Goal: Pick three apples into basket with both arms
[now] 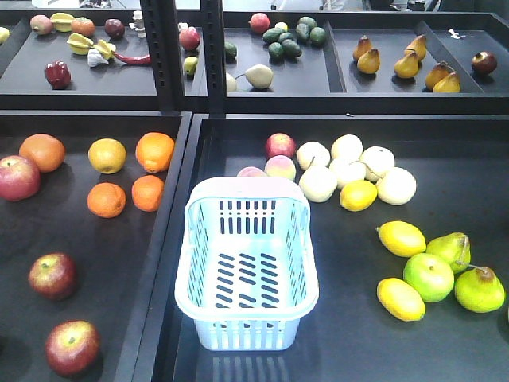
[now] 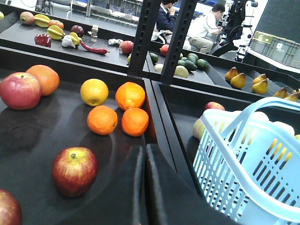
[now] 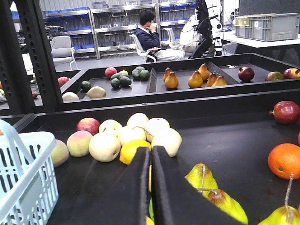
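Both are pressed together and holding nothing, the left tool (image 2: 143,187) and the right tool (image 3: 151,187). If the left one drops like that, I reckon it knocks the nearest apple (image 2: 75,171) rolling instead of taking it. That one sits just ahead and left of it. Another apple (image 2: 20,90) lies farther ahead-left, touching an orange (image 2: 43,78) that's easy to grab by mistake. The empty basket (image 2: 225,159) stands to its right, past the tray wall (image 2: 159,136). The right tool has pears, lemons and a green apple close by.
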Robot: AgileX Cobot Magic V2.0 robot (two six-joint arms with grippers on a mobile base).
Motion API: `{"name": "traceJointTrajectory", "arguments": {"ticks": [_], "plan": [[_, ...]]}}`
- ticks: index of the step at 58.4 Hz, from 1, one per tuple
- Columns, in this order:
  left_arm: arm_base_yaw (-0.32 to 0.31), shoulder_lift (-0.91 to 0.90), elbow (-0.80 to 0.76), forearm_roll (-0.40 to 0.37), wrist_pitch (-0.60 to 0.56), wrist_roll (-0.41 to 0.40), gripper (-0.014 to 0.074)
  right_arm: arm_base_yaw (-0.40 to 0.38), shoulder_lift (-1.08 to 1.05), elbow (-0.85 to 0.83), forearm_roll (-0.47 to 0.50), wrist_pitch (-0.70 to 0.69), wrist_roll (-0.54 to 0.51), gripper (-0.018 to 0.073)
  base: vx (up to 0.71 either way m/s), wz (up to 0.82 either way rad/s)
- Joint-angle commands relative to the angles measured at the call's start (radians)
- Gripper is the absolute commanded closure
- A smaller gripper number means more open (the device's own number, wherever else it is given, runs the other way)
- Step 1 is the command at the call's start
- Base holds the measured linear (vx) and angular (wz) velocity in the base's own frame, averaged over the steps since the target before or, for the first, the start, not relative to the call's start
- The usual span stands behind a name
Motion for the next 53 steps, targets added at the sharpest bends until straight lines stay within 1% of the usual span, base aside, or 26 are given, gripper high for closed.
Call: {"name": "traceJointTrajectory", "arguments": {"ticks": [1,53], "plan": [[-0.007,-0.012,-0.026,0.001,-0.070,-0.007,0.0602,-0.003,-0.012,0.013,-0.008,-0.074,-0.008,0.0564,0.05,-0.02],[-0.007,-0.012,-0.026,0.001,-0.070,-0.007,0.0602,-0.003,-0.012,0.013,-0.008,-0.074,-0.008,0.0564,0.05,-0.03]]}}
